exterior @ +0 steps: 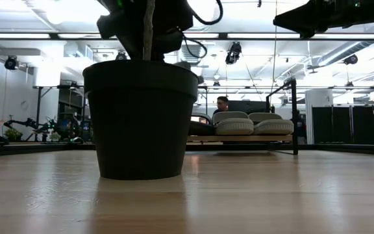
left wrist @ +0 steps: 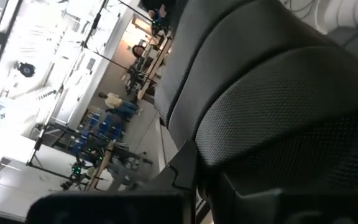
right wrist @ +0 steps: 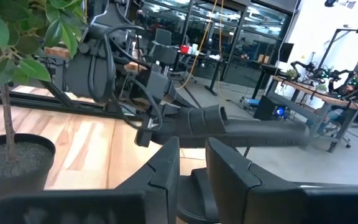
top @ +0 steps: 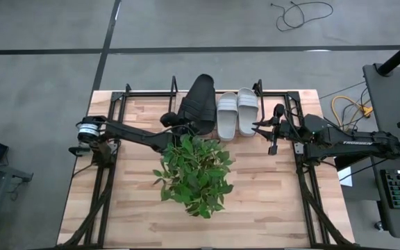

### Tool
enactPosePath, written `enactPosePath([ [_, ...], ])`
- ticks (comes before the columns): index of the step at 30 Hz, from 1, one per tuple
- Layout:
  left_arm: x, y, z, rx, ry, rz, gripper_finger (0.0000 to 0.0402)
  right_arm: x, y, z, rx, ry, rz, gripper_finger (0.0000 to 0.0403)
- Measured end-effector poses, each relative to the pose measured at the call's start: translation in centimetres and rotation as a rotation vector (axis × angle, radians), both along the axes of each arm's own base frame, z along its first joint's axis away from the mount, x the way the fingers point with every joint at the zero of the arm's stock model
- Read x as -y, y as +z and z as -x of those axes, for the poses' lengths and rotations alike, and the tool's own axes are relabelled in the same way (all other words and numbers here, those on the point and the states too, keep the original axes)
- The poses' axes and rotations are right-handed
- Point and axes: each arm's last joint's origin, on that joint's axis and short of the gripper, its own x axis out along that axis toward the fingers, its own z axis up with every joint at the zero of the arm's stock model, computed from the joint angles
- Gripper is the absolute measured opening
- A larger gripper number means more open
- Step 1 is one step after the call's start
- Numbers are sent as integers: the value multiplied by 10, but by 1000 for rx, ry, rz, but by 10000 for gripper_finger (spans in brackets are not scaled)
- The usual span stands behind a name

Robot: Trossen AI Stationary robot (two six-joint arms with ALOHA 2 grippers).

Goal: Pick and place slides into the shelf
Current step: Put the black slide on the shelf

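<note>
Currently the left hand (top: 186, 119) is clamped on a black slide (top: 201, 101), holding it above the shelf (top: 127, 94) at the far edge of the worktop (top: 269, 201), just left of the two grey ones. In the left wrist view the black slide (left wrist: 272, 93) fills most of the frame, textured strap close up, fingers tight on it.

Two light grey slides (top: 237, 111) sit side by side in the shelf, toes toward the far edge, touching each other. Low view shows the grey slides (exterior: 252, 123) on the rack past the pot, with a dark one just left of them, partly hidden.

Right hand (top: 262, 127) hovers just right of the grey pair, near the right end of the shelf, holding nothing; fingers narrow, only a small gap between them in the right wrist view (right wrist: 191, 165). That view also shows the left arm (right wrist: 229, 124) stretched across the worktop.

Green potted plant (top: 194, 173) stands mid-worktop, nearer the front edge than the shelf; its black pot (exterior: 141, 117) dominates the low view. A person (exterior: 222, 104) is visible in the room behind the shelf.
</note>
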Motion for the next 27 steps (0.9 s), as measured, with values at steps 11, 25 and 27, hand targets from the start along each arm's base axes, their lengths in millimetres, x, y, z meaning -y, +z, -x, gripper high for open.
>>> enactPosePath([
  [11, -19, -23, -15, 35, 64, -15, 0, 0, -1, -1, -4, 0, -1, 79],
  [25, -41, -24, -18, 85, 124, -16, 0, 1, -4, -6, -33, -2, 4, 70],
  [27, -43, -25, -17, 73, 128, -18, 0, 1, -4, -6, -34, -2, 4, 73],
])
